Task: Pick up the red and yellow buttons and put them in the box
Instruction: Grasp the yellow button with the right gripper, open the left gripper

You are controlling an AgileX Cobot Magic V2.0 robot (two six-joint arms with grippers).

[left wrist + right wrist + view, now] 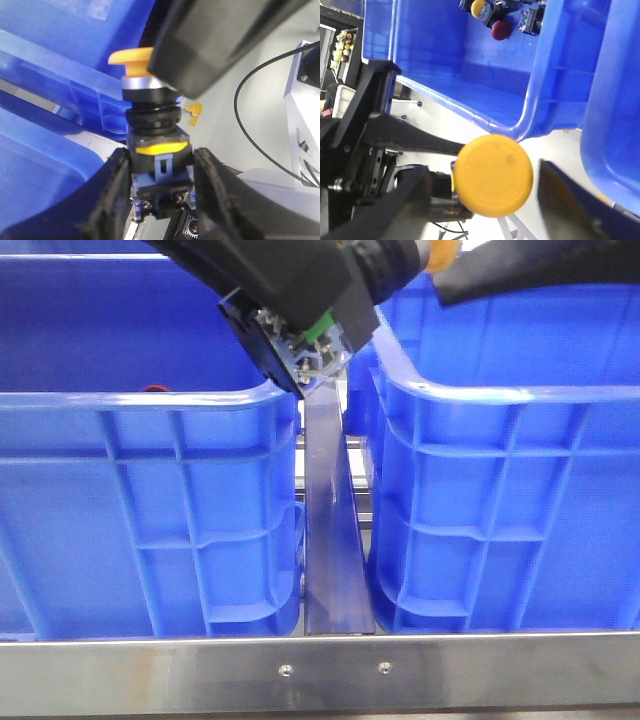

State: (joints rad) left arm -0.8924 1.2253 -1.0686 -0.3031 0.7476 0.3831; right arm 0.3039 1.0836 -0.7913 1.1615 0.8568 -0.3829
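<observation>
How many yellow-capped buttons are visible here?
2. One yellow button sits clamped in the left gripper; a second yellow button lies inside a blue crate beside a red button. More may be hidden.

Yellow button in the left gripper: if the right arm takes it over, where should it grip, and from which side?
Probably the silver collar just under the cap. The left gripper already clamps the yellow button by its square base, so only the head end is free. The right gripper faces the cap end-on, so come from there, fingers straddling the dome.
</observation>
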